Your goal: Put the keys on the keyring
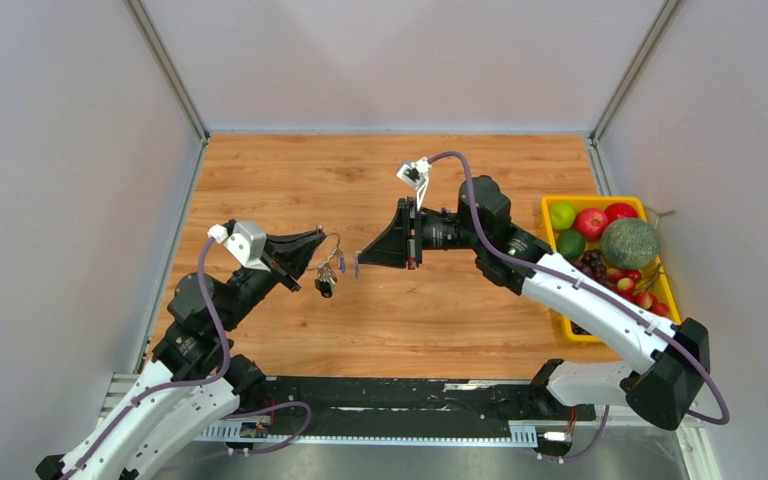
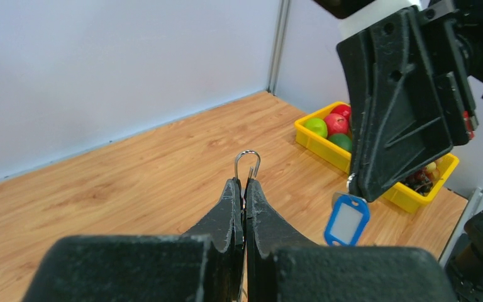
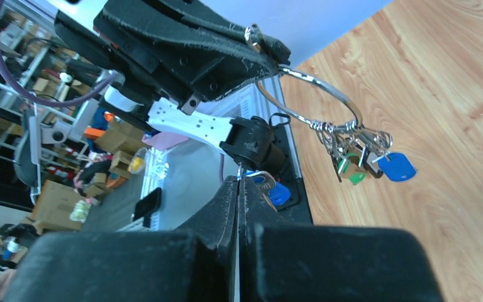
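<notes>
My left gripper (image 1: 320, 241) is shut on the thin silver keyring (image 1: 334, 245) and holds it above the wooden table. In the left wrist view the ring's wire loop (image 2: 247, 162) sticks out past the closed fingertips (image 2: 232, 192). Several keys (image 1: 325, 279) with blue, green and black heads hang in a bunch from the ring (image 3: 315, 99); they show in the right wrist view (image 3: 360, 157). My right gripper (image 1: 359, 263) is shut on one key with a blue tag (image 2: 348, 219), held just right of the ring. The key's head (image 3: 264, 183) shows at the right fingertips.
A yellow basket (image 1: 551, 205) holding limes, apples, grapes and a melon stands at the table's right edge, beside my right arm. It also shows in the left wrist view (image 2: 322, 148). Grey walls enclose the table on three sides.
</notes>
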`<state>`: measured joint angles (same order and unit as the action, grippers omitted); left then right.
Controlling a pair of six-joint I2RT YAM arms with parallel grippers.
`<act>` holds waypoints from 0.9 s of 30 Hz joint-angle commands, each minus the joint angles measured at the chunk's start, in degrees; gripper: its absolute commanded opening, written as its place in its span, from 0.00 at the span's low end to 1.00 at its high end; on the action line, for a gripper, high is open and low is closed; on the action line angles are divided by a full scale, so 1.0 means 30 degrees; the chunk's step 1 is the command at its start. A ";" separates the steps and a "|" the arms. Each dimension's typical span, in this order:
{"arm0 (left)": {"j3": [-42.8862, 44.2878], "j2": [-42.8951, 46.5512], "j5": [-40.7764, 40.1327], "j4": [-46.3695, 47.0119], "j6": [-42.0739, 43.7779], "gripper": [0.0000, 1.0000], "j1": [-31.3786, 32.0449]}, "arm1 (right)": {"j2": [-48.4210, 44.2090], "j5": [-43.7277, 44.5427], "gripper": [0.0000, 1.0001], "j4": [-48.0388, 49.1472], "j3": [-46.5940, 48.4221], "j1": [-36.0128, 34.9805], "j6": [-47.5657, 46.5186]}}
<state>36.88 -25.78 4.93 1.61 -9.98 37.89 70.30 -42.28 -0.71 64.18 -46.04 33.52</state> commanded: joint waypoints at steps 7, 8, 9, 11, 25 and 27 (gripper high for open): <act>-0.0152 0.0403 0.0860 0.1961 -0.0039 0.00 -0.0032 | 0.2305 -0.1082 0.00 0.5609 0.1235 0.0062 0.5506; -0.0188 0.0426 0.0883 0.2015 0.0017 0.00 -0.0032 | 0.2444 -0.1221 0.00 0.6079 0.1244 0.0070 0.6082; -0.0259 0.0436 0.0973 0.2109 0.0045 0.00 -0.0032 | 0.2612 -0.1447 0.00 0.6651 0.1236 0.0060 0.6552; -0.0452 0.0506 0.1094 0.2359 0.0111 0.00 -0.0032 | 0.2879 -0.1746 0.00 0.7778 0.1091 0.0069 0.7549; -0.1111 0.1092 0.1857 0.3675 0.0336 0.00 -0.0047 | 0.3678 -0.1874 0.00 1.0034 0.0721 0.0005 0.9910; -0.1130 0.1090 0.1984 0.3755 0.0380 0.00 -0.0034 | 0.3736 -0.1774 0.00 1.0430 0.0603 -0.0051 1.0249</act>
<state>33.34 -23.00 9.10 7.73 -9.65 37.89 81.17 -47.31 24.86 65.19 -46.04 61.01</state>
